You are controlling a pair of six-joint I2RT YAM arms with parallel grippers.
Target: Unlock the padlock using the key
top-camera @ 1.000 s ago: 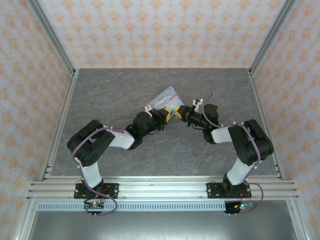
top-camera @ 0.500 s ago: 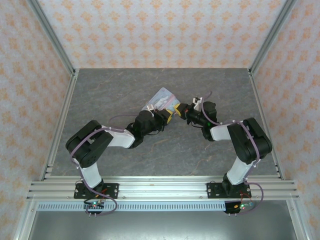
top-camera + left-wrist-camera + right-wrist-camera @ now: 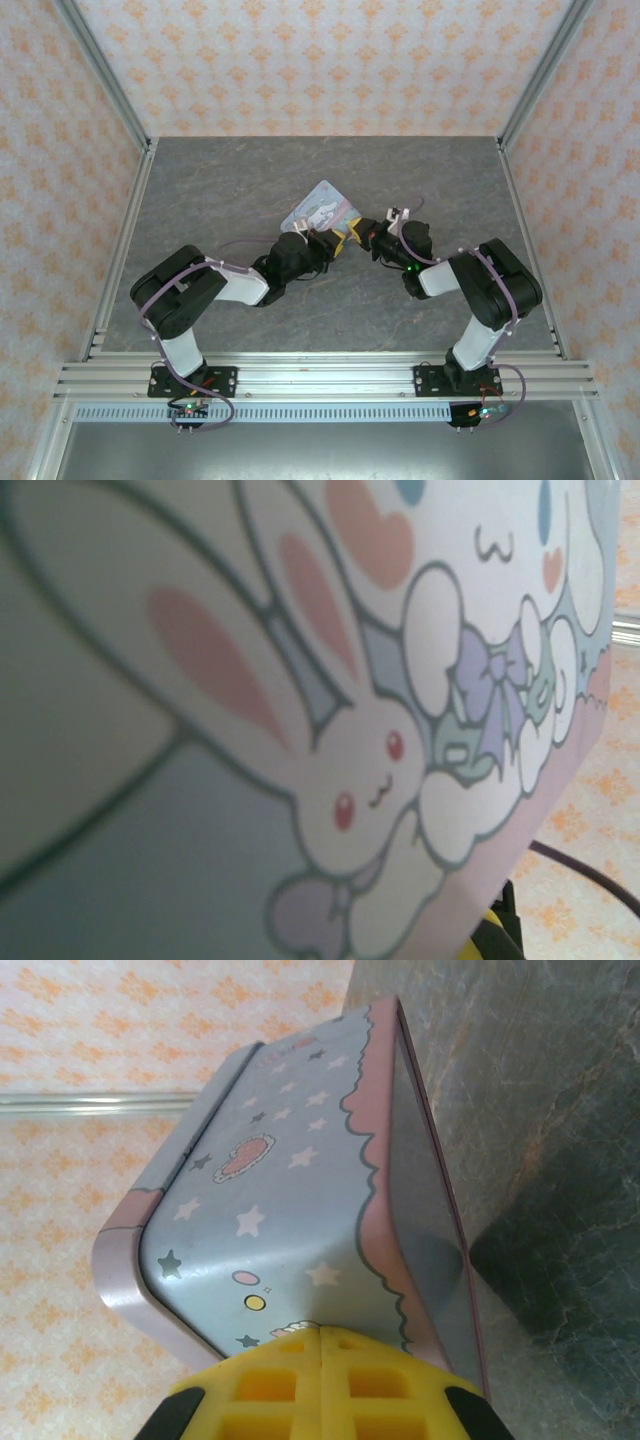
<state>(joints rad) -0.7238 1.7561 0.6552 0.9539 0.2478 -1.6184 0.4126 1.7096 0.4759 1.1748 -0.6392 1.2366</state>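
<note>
Grey marbled desk (image 3: 200, 200) w/ patterned walls on three sides. Both arms reach in from the near edge: left arm (image 3: 180, 300) bends toward centre and right arm (image 3: 495, 290) mirrors it, so the two hands meet nose to nose near mid-desk.

Pale blue tin (image 3: 320, 207) sits just beyond the hands, tipped up at an angle rather than lying flat. Its bunny-cartoon lid (image 3: 300, 730) is v. close to the left wrist cam. Its starred side wall (image 3: 270, 1210) faces the right wrist cam.

Left hand (image 3: 338, 240) is right against the tin's near corner, fingers together; can't tell if anything is pinched.

Right hand (image 3: 366, 238) has its yellow pads (image 3: 265, 1385) pressed together, tips just at the tin's lower edge.

Padlock & key: too small or hidden betw. the hands, so can't tell where they are.
</note>
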